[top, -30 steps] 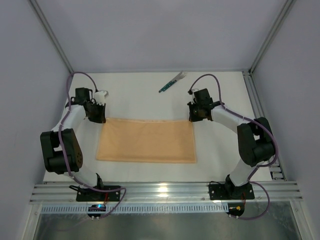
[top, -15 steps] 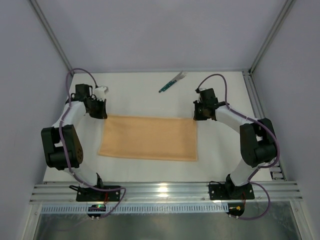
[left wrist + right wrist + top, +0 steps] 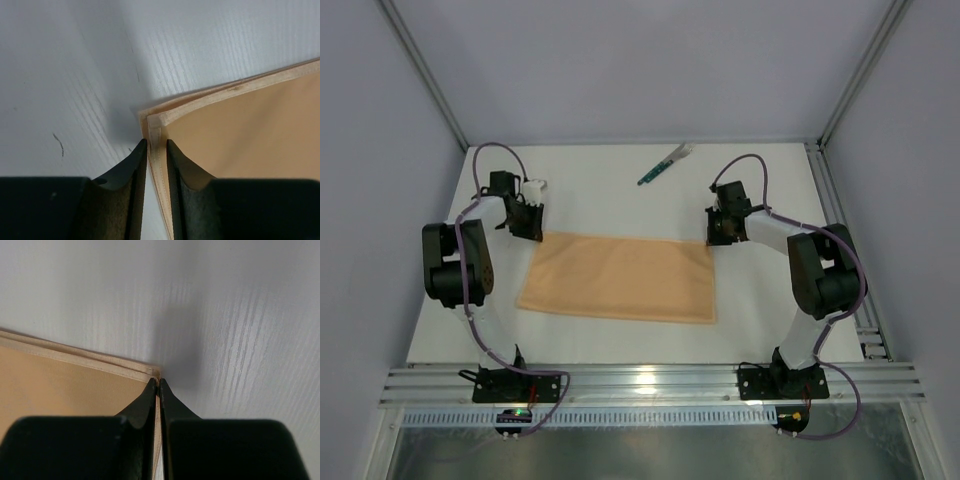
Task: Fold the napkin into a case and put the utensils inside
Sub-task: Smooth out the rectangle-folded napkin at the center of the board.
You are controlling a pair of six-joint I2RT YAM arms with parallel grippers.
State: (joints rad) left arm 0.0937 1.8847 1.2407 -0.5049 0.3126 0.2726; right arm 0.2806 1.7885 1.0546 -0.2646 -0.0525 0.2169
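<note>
The peach-tan napkin lies folded double on the white table, a flat wide rectangle. My left gripper is low at its far left corner. In the left wrist view the left gripper has its jaws a little apart, and the stitched hem of the napkin lies loose in the gap. My right gripper is at the far right corner. The right wrist view shows the right gripper shut on the corner of the napkin. The utensils lie at the far middle of the table, apart from the cloth.
Grey enclosure walls and slanted frame posts bound the table on three sides. An aluminium rail with both arm bases runs along the near edge. Bare white table lies between the napkin and the utensils.
My left jaws have parted from the napkin's far left corner, and the left arm has shifted slightly right. The right gripper stays shut on its corner. The cloth has settled flat.
</note>
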